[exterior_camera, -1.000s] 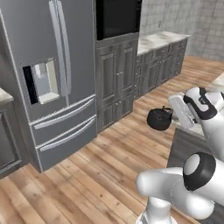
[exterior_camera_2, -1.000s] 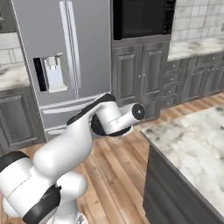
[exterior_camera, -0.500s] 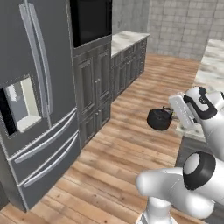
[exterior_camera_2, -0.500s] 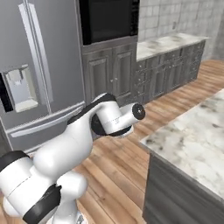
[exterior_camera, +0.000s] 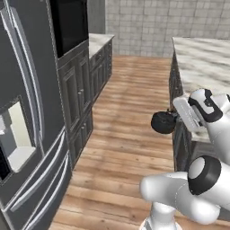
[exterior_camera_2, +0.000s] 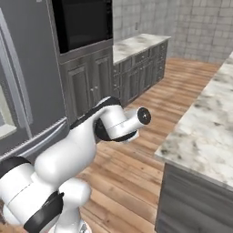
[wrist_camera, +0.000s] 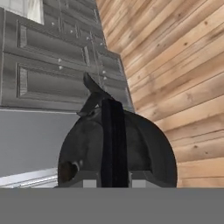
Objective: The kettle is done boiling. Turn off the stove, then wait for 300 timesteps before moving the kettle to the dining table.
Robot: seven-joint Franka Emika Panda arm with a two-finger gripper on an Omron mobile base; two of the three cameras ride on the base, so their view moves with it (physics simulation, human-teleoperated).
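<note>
Along the left edge of the left base view stands a stainless refrigerator (exterior_camera: 27, 134) with its dispenser recess, followed by a dark wall oven (exterior_camera: 69, 27) set over grey cabinet doors (exterior_camera: 78, 90). Beyond these, a marble wall counter (exterior_camera_2: 136, 44) runs above further grey cabinets toward a pale tiled wall (exterior_camera: 148, 22). Wooden plank floor (exterior_camera: 130, 117) fills the aisle between these units and the dining table (exterior_camera_2: 205, 132), whose white veined marble top sits over dark grey fronts at the right of both base views. The white arm (exterior_camera_2: 82, 145) rises from the base and bends toward the table's near edge. The kettle (exterior_camera: 163, 122), small, round and black, hangs in the air above the floor, just beside the table's dark front and above the level of its top. In the hand view the kettle (wrist_camera: 118, 148) lies directly under the camera, its arched handle running up the middle. The gripper (wrist_camera: 113, 181) has its jaws pinched on that handle.
</note>
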